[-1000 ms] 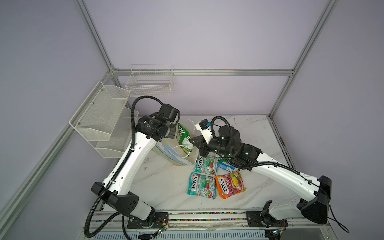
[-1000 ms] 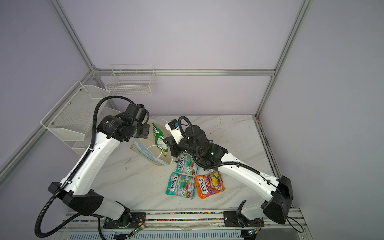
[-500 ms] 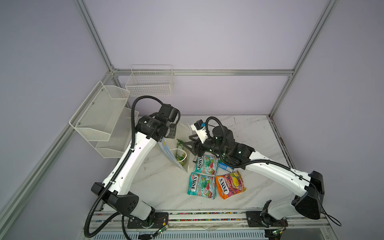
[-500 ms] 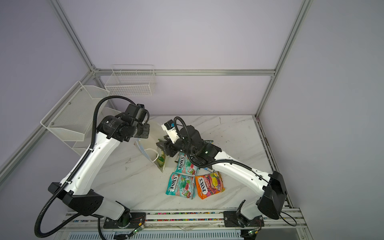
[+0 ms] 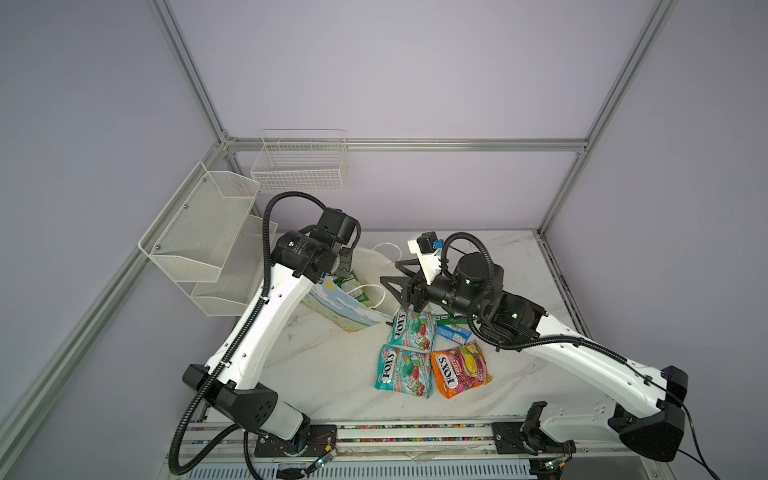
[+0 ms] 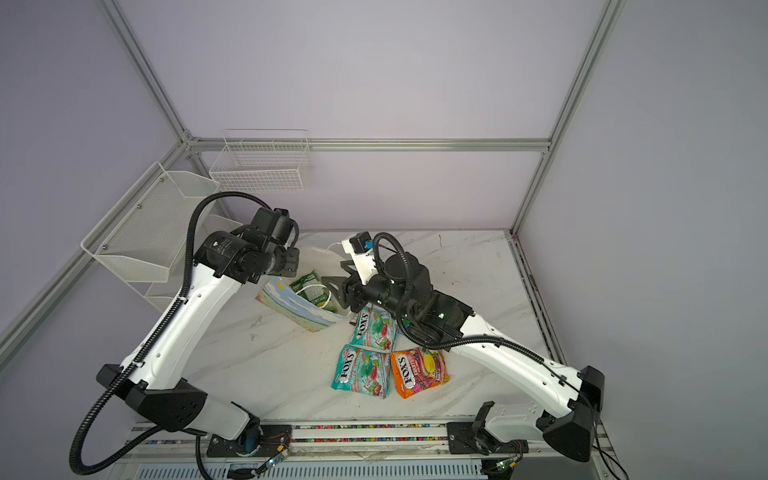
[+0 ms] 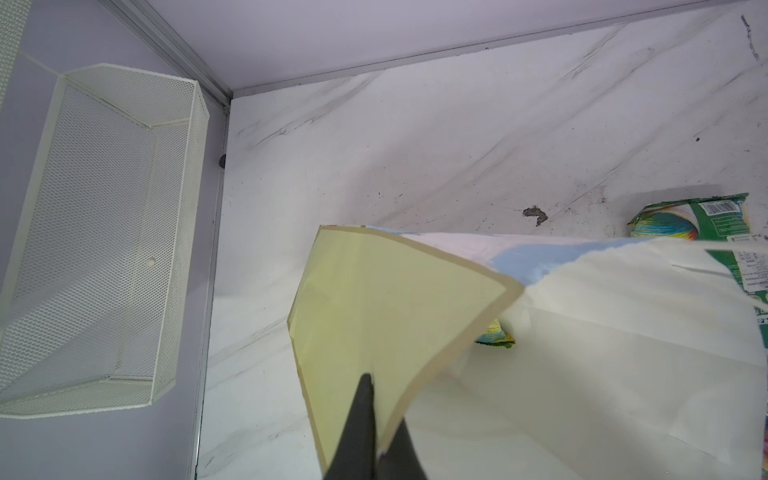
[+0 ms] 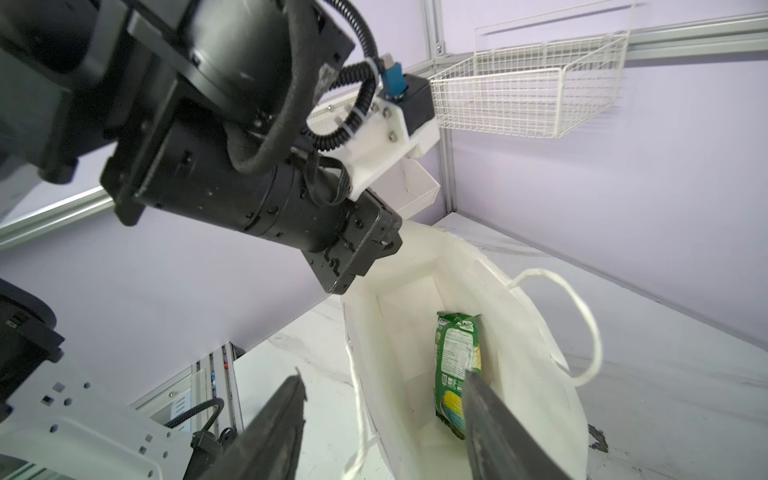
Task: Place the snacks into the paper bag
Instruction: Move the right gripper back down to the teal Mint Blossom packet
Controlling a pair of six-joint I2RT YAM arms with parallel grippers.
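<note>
White paper bag (image 5: 336, 309) tilted on counter (image 5: 332, 374) | green packet (image 8: 457, 357) inside bag | left gripper (image 7: 374, 415) clamped on bag rim | right gripper (image 8: 382, 376) spread wide, empty, at bag mouth | FOX'S packets (image 5: 401, 370) beside bag

Paper bag (image 5: 334, 305) tilted, mouth open, green packet (image 8: 457, 361) inside; teal FOX'S packets (image 5: 401, 370), orange packet (image 5: 459, 370) flat nearby

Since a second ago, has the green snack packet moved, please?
Yes: the green snack packet dropped into the paper bag, farther below the wire basket.
</note>
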